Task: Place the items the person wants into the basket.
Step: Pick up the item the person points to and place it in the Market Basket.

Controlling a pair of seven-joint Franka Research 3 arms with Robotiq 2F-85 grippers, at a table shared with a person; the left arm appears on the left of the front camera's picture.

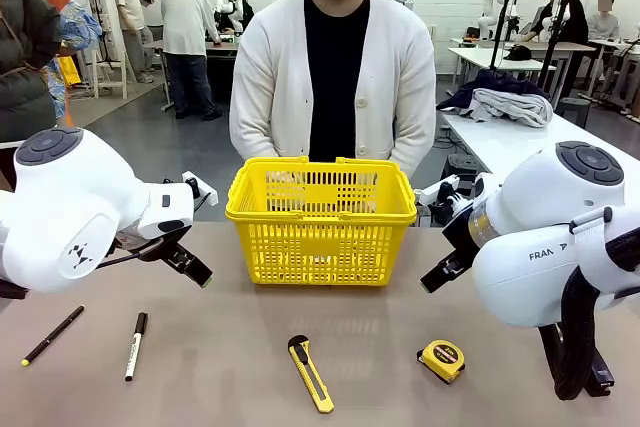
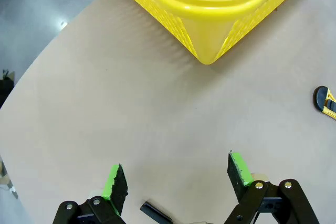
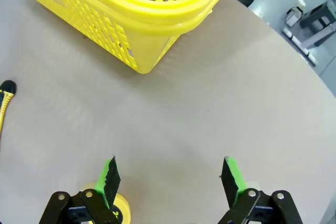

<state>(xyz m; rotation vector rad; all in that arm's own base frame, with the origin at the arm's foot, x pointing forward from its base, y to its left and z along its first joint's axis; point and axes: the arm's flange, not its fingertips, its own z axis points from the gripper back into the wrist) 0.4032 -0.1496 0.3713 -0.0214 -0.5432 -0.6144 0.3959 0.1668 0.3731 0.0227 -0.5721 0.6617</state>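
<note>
On the counter (image 1: 230, 387), the yellow basket (image 1: 320, 247) stands upright at the far middle, right in front of the person (image 1: 335, 87) in the white cardigan. The tools lie nearer the robot's edge, all outside the basket and apart from one another. The pen (image 1: 52, 336) is at far left. The marker (image 1: 135, 345) lies just right of it, black cap pointing toward the far side. The knife (image 1: 311, 373) is in the middle on the robot's side of the basket, black tip toward it. The tape measure (image 1: 441, 360) sits to the knife's right.

The left claw (image 2: 177, 174) hangs over bare counter left of the basket, jaws wide and holding nothing. Its wrist view has a basket corner ahead and the knife's tip at the right edge. The right claw (image 3: 170, 174) hangs right of the basket, jaws also wide and empty. The tape measure peeks out at the bottom of its wrist view.
</note>
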